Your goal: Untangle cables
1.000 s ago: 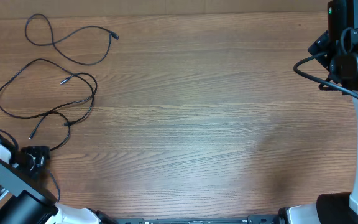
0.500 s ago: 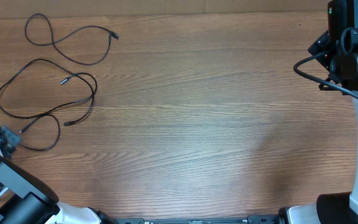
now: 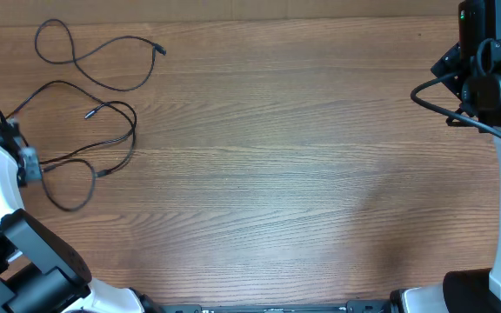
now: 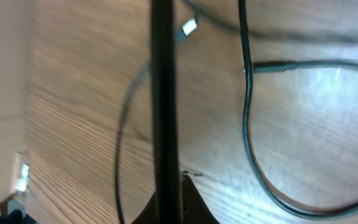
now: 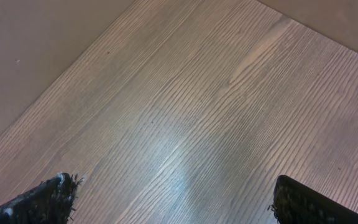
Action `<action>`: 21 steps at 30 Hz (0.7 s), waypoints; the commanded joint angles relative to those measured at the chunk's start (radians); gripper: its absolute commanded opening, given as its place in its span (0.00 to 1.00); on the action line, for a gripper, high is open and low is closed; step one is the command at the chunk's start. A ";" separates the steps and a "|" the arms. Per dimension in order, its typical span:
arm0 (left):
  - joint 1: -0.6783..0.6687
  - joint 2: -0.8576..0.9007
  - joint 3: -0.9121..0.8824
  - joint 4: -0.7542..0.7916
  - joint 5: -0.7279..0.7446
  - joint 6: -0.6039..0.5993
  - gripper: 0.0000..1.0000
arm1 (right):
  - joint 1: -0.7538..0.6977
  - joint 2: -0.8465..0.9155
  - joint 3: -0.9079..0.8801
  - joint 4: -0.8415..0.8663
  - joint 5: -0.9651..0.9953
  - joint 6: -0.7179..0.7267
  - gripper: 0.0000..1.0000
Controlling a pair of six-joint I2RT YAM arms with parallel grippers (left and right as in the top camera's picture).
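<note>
Thin black cables lie loose at the table's left. One [image 3: 153, 50] loops along the back left. The others [image 3: 131, 130] curl below it, with a low loop [image 3: 68, 207]. My left gripper [image 3: 29, 163] is at the left edge, shut on a strand end. In the left wrist view that strand [image 4: 162, 93] runs straight up from the closed jaws of the left gripper [image 4: 168, 202]. A curved strand [image 4: 247, 99] and a small plug [image 4: 189, 26] lie beyond. My right gripper [image 5: 176, 205] hangs open over bare wood at the far right, holding nothing.
The right arm [image 3: 485, 78] stands at the back right corner with its own thick black cable. The left arm's base [image 3: 24, 261] fills the front left corner. The table's left edge [image 4: 27, 93] runs close beside the left gripper.
The left gripper closed on a cable end near the front left and moved toward the back along the left edge, dragging that strand and reshaping the low loop. The right arm stayed still.
</note>
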 commanded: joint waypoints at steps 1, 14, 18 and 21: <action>0.037 0.006 -0.076 0.002 -0.003 0.041 0.29 | 0.000 -0.002 -0.005 0.003 0.006 -0.011 1.00; 0.059 -0.007 -0.034 -0.058 0.241 -0.111 0.36 | 0.000 -0.002 -0.005 0.003 0.006 -0.011 1.00; 0.033 -0.034 0.109 -0.093 0.444 -0.116 0.61 | 0.000 -0.002 -0.005 0.003 0.006 -0.011 1.00; 0.023 -0.054 0.176 -0.103 0.520 -0.154 0.73 | 0.000 -0.002 -0.005 0.003 0.006 -0.011 1.00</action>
